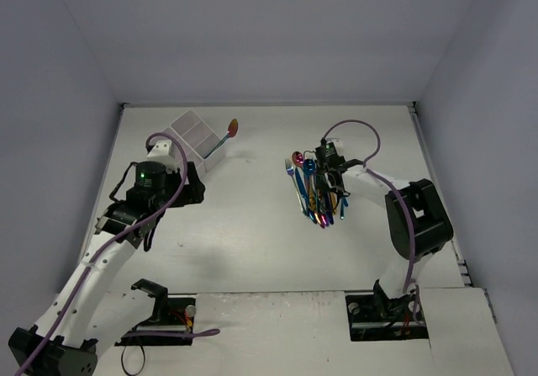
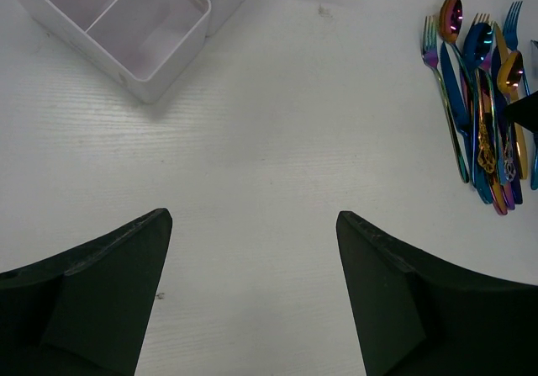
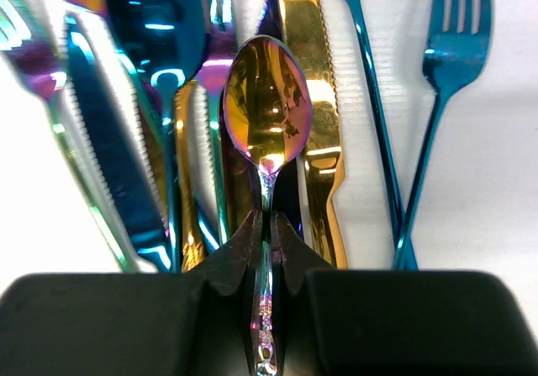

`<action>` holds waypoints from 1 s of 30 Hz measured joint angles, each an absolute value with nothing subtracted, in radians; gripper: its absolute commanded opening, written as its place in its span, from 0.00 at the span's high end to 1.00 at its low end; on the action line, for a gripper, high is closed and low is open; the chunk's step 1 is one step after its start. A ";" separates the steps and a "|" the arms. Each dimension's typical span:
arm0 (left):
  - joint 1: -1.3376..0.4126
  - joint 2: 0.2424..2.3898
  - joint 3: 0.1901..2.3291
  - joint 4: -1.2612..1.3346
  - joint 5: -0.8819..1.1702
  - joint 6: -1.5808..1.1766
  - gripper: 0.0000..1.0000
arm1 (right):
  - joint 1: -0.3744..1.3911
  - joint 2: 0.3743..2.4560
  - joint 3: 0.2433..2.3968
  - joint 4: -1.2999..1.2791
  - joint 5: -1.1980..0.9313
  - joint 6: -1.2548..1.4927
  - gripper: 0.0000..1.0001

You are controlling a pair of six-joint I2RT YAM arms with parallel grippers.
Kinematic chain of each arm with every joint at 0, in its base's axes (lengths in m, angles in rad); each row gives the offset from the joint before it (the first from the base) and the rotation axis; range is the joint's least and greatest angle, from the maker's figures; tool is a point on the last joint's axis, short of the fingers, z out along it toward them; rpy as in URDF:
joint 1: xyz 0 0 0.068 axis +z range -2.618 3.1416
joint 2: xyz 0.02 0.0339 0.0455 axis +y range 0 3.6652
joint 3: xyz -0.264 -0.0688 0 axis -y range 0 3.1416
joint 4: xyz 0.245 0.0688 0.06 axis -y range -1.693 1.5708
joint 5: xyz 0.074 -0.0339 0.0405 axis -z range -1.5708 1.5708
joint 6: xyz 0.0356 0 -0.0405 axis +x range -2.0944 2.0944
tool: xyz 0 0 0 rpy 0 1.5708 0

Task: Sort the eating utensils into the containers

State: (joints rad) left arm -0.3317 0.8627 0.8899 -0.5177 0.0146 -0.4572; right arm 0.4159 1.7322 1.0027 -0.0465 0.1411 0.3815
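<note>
The eating utensils point(image 1: 313, 193) lie in a tight pile right of the table's middle: iridescent forks, spoons and knives in blue, purple and gold. My right gripper point(image 3: 266, 225) is shut on the slim handle of a gold-purple spoon point(image 3: 267, 107), whose bowl points away over a gold knife point(image 3: 309, 98). A blue fork point(image 3: 445, 82) lies to its right. The white divided containers point(image 1: 195, 136) stand at the back left, with one utensil point(image 1: 233, 127) leaning out of a compartment. My left gripper point(image 2: 254, 225) hangs open over bare table, just in front of the containers point(image 2: 143, 23), holding nothing.
The pile point(image 2: 483, 115) shows at the far right of the left wrist view, with the right gripper's dark tip point(image 2: 525, 111) at its edge. White walls close the table at the back and both sides. The two arm bases sit at the near edge.
</note>
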 measured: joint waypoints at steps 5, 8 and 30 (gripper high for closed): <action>-0.332 0.882 0.928 -0.523 0.069 -0.459 0.23 | 0.460 1.603 1.003 -0.054 0.173 0.344 1.00; -0.332 0.911 0.974 -0.512 0.125 -0.467 0.23 | 0.508 1.507 1.003 -0.054 0.196 0.311 1.00; -0.595 1.246 1.184 -0.241 0.281 -0.530 0.40 | 0.864 1.232 1.059 -0.007 -0.003 0.130 1.00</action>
State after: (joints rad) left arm -0.5950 1.2462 1.1842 -0.2407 0.2807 -0.5299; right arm 0.8643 1.2324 1.0588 -0.0074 -0.0025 0.1303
